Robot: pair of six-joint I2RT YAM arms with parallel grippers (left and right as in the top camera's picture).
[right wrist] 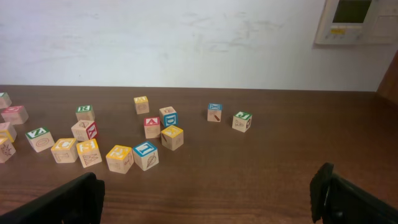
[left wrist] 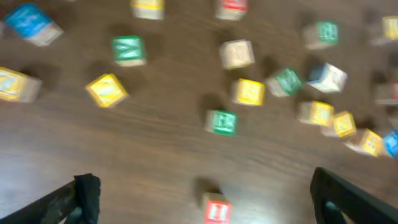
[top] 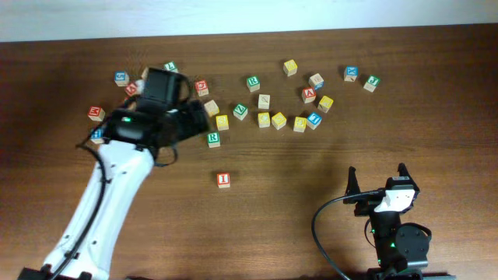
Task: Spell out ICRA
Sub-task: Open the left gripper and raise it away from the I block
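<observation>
Wooden counter [top: 272, 225]: I block [top: 223, 180] looks placed; C, R, A left.
Left claw [left wrist: 205, 186] spread, empty, over loose blocks [top: 264, 120]; right claw [top: 377, 177] spread, empty.

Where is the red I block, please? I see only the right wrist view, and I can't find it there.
Observer: The red I block lies alone on the table, nearer the robot than every other block.
Operator: Is the left end effector holding anything?
Observer: No. The left end effector is open, with nothing between its fingers.
Operator: Which block is closest to the I?
Observer: A green block, set farther back and not touching it.
</observation>
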